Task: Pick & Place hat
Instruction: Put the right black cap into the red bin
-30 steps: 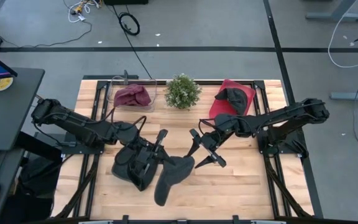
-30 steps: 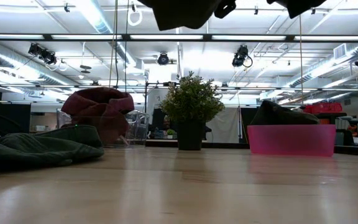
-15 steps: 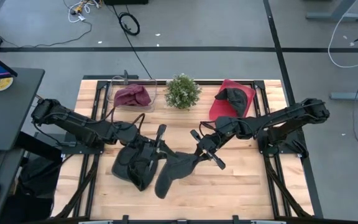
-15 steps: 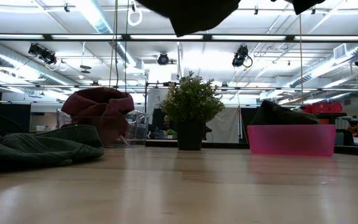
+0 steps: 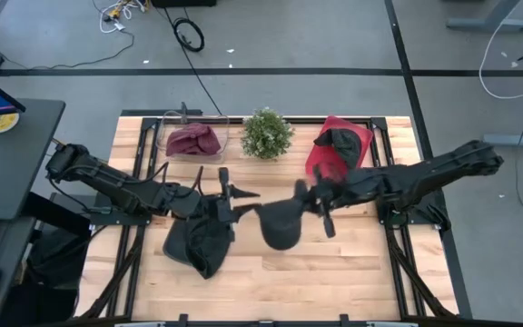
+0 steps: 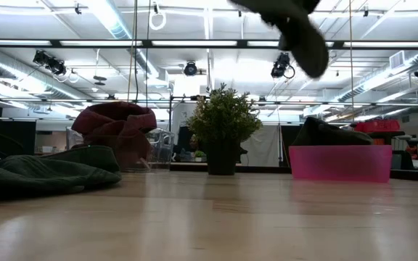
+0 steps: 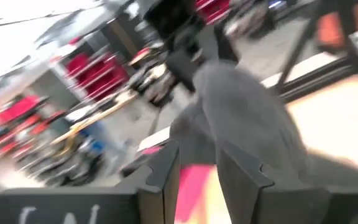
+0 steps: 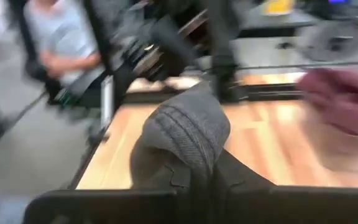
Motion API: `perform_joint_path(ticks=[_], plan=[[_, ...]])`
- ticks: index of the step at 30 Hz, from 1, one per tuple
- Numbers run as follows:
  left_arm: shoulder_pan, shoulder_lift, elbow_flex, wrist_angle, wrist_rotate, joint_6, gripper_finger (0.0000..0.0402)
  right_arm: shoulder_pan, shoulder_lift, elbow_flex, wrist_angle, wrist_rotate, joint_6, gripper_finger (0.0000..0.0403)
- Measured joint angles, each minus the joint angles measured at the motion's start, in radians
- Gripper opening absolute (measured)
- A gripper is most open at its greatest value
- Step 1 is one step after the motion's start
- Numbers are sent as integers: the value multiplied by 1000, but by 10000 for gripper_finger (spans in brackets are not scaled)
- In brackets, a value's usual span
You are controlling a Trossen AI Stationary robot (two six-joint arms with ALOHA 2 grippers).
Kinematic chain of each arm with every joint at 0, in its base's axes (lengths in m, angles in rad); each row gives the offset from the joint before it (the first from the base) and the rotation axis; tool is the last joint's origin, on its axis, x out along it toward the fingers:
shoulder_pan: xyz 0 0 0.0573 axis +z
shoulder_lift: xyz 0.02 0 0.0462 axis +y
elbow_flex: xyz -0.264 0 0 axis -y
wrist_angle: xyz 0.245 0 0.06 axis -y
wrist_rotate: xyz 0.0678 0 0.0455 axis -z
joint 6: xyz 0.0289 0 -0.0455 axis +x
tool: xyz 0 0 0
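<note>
Hat (image 5: 281,222), dark grey, is off the worktop (image 5: 334,272), hanging mid-air over its middle from the right tool (image 5: 313,200). Right wrist view shows the ribbed fabric (image 8: 188,134) bunched right between that tool's fingers, so it's clamped on the hat. Low view only catches the hat's lower edge (image 6: 301,36) dangling at the top of frame; the rest is cut off, tool not visible there.

Left tool (image 5: 226,193) sits just beside the hat on its left, above a second dark hat pile (image 5: 200,243) lying on the worktop. Its fingers (image 7: 163,168) stand narrowly apart with nothing between them; the held hat (image 7: 247,130) shows beyond them. Left wrist view is heavily smeared, so whether a fingertip grazes the fabric can't be told.

Back edge of the worktop: clear bin (image 5: 166,141) with a maroon hat (image 5: 193,141), small potted plant (image 5: 266,133), pink bin (image 5: 357,136) with another dark hat (image 5: 339,143) in it. Low view shows the pile (image 6: 42,174) at far left, partly cropped.

A seated person (image 8: 64,43) shows blurred in the right wrist view.
</note>
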Motion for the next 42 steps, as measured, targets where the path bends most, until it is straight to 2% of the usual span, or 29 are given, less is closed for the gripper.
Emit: perform_joint_path(ticks=[4, 6, 9, 12, 14, 20, 24, 28, 30, 33, 37, 42], plan=[[-11, 0, 0, -1, -123, 0, 109, 6, -93, 0, -67, 253, 201, 19], [-16, 0, 0, -4, -143, -1, 110, 6, -143, 0, -134, 421, 338, 19], [-19, 0, 0, -3, -143, -9, 110, 2, -209, 0, -225, 624, 428, 19], [-22, 0, 0, -3, -134, -12, 110, 2, -251, 0, -245, 752, 468, 19], [-28, 0, 0, -2, -131, -12, 110, 2, -261, 0, -215, 789, 481, 19], [-22, 1, 0, 44, -125, -12, 110, 3, -217, 0, -8, 788, 426, 19], [-6, 10, 1, 147, -51, -37, 111, 3, -147, 0, 176, 767, 336, 19], [10, 11, 1, 174, -3, -51, 129, 1, -63, 0, 362, 714, 255, 19], [18, 11, 1, 173, 1, -54, 149, -1, -29, 0, 436, 682, 235, 19], [29, 11, 1, 172, 71, -47, 192, -18, 18, 0, 519, 638, 232, 19], [32, 11, 1, 172, 156, 52, 257, -44, 70, 0, 620, 574, 233, 19], [32, 12, 1, 185, 89, 175, 316, -81, 121, 0, 676, 505, 280, 19]])
